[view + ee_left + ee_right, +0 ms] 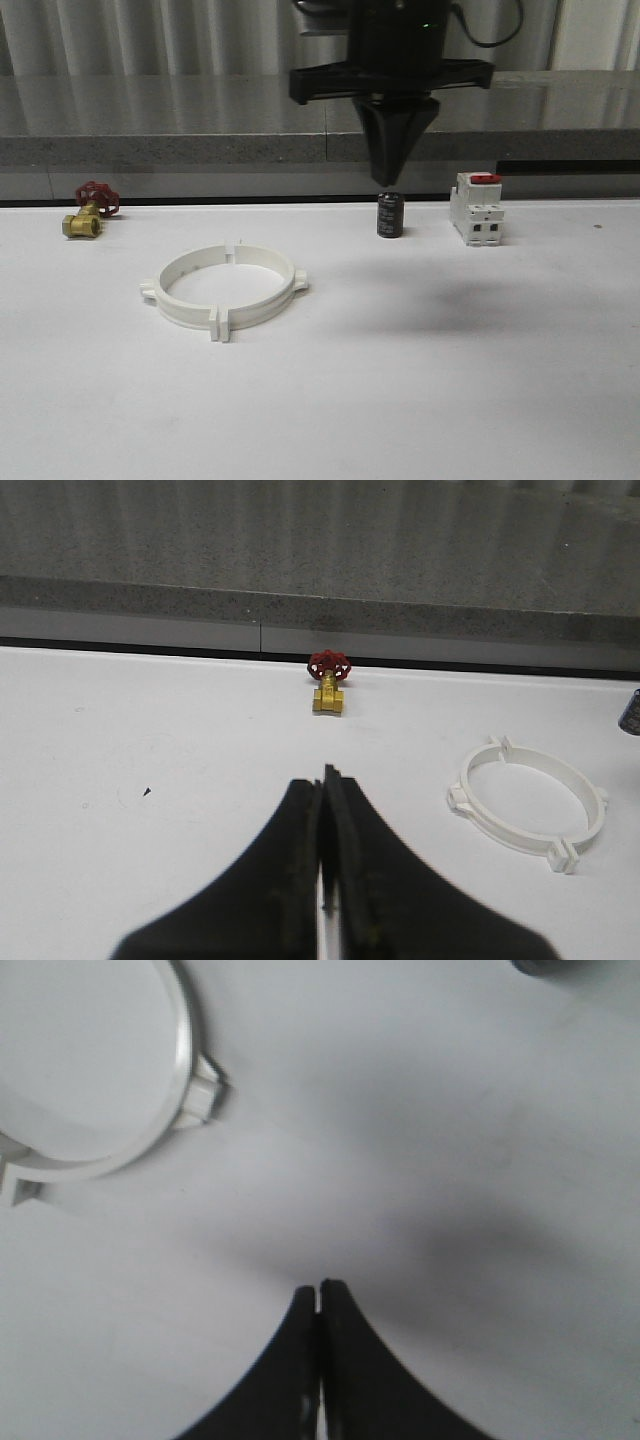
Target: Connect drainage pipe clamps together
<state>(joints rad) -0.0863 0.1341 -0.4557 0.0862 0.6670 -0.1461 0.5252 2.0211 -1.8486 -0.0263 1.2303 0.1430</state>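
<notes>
Both pincers are clenched and hold nothing: the left pincer [325, 810] hangs over bare counter [450, 380], the right pincer [397, 150] lower down. The clamps [225, 287] lie joined as a ring, left of the black cylinder [390, 216]

two clamps [225, 286], one valve [88, 209], one cylinder [390, 216], one switch [476, 208]
</notes>
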